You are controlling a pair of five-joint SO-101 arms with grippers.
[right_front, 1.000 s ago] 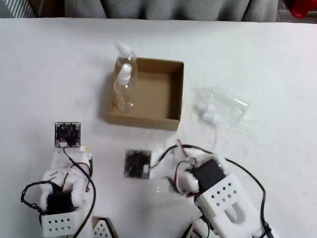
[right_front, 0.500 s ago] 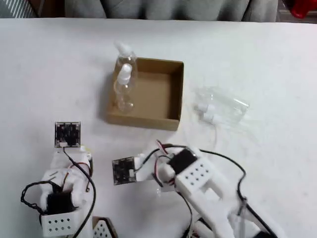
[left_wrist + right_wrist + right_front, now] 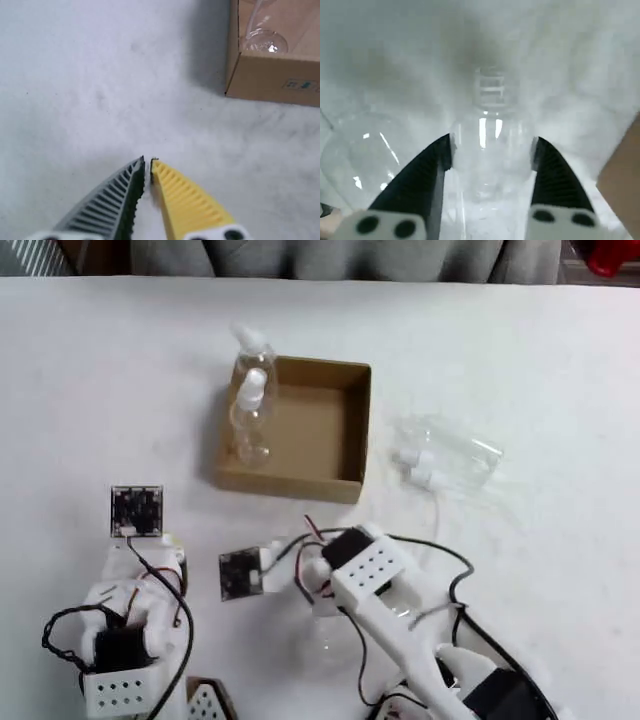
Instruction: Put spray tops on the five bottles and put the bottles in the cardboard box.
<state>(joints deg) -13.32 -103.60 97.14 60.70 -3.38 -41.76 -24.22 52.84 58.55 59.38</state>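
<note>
A clear bottle (image 3: 490, 145) with a bare threaded neck lies on the table between my right gripper's (image 3: 490, 150) open fingers, one finger on each side. A second clear bottle (image 3: 360, 160) lies beside it. From above, my right arm (image 3: 365, 575) sits just in front of the cardboard box (image 3: 355, 425). Two bottles with spray tops (image 3: 250, 405) stand inside the box along its left wall. One more bottle and loose spray tops lie on the table to the right of the box. My left gripper (image 3: 147, 165) is shut and empty over bare table, near the box's corner (image 3: 270, 75).
My left arm (image 3: 125, 630) rests at the table's front left. Red and black cables (image 3: 430, 555) trail around the right arm. The white table (image 3: 120, 380) spreads wide to the left of the box and behind it.
My right arm has swung left and stretched forward, bringing its gripper down over the lying bottle. The left arm has not moved.
</note>
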